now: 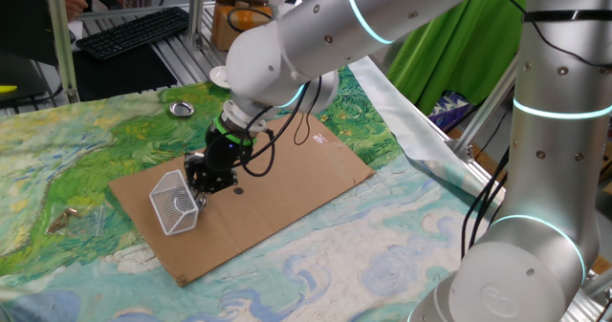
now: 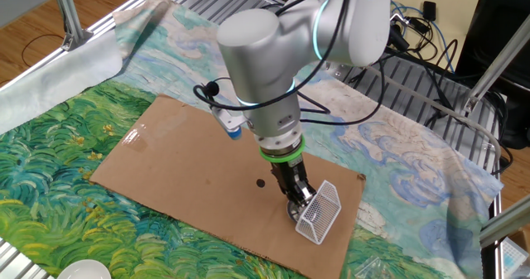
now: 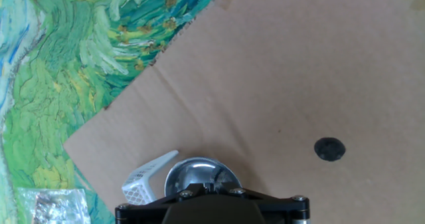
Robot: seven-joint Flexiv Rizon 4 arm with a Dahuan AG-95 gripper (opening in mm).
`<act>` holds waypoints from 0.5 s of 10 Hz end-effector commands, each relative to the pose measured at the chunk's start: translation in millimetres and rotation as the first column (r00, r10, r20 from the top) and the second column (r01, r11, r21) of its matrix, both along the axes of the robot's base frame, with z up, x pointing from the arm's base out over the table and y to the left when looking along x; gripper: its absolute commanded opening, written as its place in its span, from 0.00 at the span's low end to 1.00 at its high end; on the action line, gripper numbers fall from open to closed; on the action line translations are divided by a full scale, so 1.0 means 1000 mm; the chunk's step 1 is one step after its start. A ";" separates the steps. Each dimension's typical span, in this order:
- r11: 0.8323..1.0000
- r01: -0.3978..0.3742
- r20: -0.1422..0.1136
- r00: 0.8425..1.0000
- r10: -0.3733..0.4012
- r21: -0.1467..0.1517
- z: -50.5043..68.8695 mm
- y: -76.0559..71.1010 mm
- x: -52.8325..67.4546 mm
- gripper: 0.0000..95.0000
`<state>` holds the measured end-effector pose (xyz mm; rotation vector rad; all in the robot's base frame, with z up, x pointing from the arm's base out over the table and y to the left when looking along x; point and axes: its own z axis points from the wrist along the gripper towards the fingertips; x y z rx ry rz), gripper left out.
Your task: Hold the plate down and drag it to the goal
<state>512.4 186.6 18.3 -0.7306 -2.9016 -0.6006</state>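
The plate (image 3: 192,173), a small shiny steel dish, lies on the brown cardboard sheet (image 3: 279,64) and touches the goal (image 3: 147,181), a white wire-mesh basket lying tilted beside it. My gripper (image 3: 208,185) is shut, with its fingertips together, pointing down into the plate's hollow; it grips nothing. In the other fixed view the gripper (image 2: 295,198) stands upright over the plate (image 2: 296,210), right against the goal (image 2: 321,211). In one fixed view the gripper (image 1: 206,182) hides most of the plate, next to the goal (image 1: 174,203).
A small black dot (image 3: 329,149) marks the cardboard (image 1: 287,179) nearby. Another steel dish (image 1: 181,108) and a white dish (image 1: 219,75) sit at the far side of the painted cloth. Crumpled clear wrap (image 3: 56,206) lies off the cardboard. A keyboard (image 1: 134,31) sits behind.
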 end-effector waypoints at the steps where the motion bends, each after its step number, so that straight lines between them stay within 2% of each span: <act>1: 1.000 -0.019 -0.001 1.000 0.018 -0.023 0.003 -0.002 0.002 0.00; 2: 0.999 -0.028 -0.003 1.000 0.028 -0.037 0.005 -0.002 0.003 0.00; 3: 0.996 -0.055 -0.011 0.998 0.054 -0.069 0.009 -0.004 0.004 0.00; 5: 0.993 -0.073 -0.016 0.997 0.072 -0.091 0.015 -0.009 0.007 0.00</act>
